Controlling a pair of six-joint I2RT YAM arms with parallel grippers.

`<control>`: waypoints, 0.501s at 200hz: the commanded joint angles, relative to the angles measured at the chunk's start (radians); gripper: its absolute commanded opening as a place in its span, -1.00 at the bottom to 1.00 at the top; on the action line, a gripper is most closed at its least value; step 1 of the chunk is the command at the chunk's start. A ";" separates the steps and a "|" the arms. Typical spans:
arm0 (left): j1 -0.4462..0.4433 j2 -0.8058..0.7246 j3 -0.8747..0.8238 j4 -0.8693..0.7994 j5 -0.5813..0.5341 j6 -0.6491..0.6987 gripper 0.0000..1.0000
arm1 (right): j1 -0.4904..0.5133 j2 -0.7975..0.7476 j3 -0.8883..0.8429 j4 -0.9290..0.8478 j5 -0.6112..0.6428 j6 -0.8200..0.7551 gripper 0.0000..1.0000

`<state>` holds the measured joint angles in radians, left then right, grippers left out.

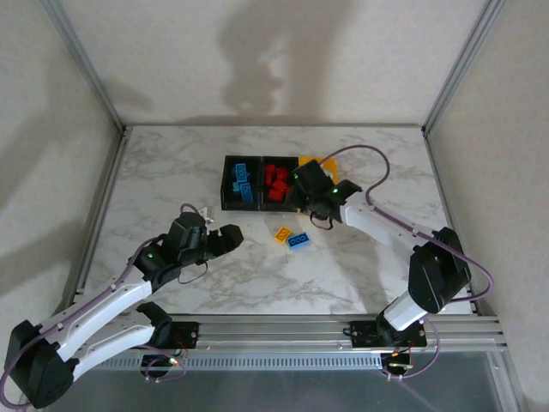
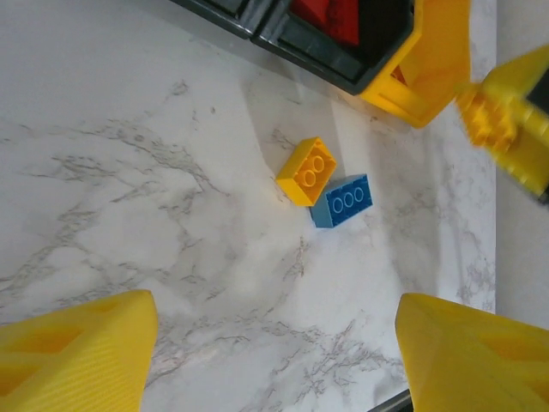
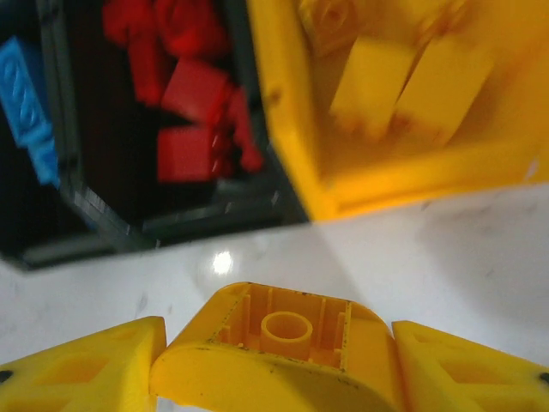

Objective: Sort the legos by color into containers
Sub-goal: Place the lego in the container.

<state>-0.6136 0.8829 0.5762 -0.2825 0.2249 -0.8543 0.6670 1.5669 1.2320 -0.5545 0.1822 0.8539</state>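
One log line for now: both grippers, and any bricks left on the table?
left gripper: open, empty | right gripper: shut on held yellow brick, near yellow bin | table: loose yellow brick, blue brick

My fingers (image 3: 86,369) are showing ridged, matt plastic; the yellow brick (image 3: 283,343) is showing smooth, scuffed plastic; the marble-patterned table (image 3: 429,257) is gleaming, glossy.

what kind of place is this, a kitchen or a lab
Most likely a robot lab cell: a marble-look table fenced by aluminium posts and plain panels, with two arms bolted to a rail at its edge.
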 commanded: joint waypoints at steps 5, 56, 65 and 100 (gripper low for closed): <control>-0.034 0.035 0.050 0.069 -0.002 -0.015 0.46 | -0.078 0.008 0.079 -0.014 0.013 -0.063 0.18; -0.069 0.077 0.076 0.089 -0.020 -0.012 0.46 | -0.188 0.146 0.178 0.033 -0.018 -0.052 0.18; -0.072 0.079 0.074 0.089 -0.022 -0.012 0.46 | -0.202 0.180 0.204 0.035 -0.026 -0.047 0.18; -0.083 0.074 0.068 0.077 -0.039 -0.016 0.46 | -0.230 0.301 0.297 0.025 -0.036 -0.026 0.19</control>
<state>-0.6857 0.9592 0.6250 -0.2123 0.2123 -0.8619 0.4503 1.8057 1.4605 -0.5259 0.1574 0.8150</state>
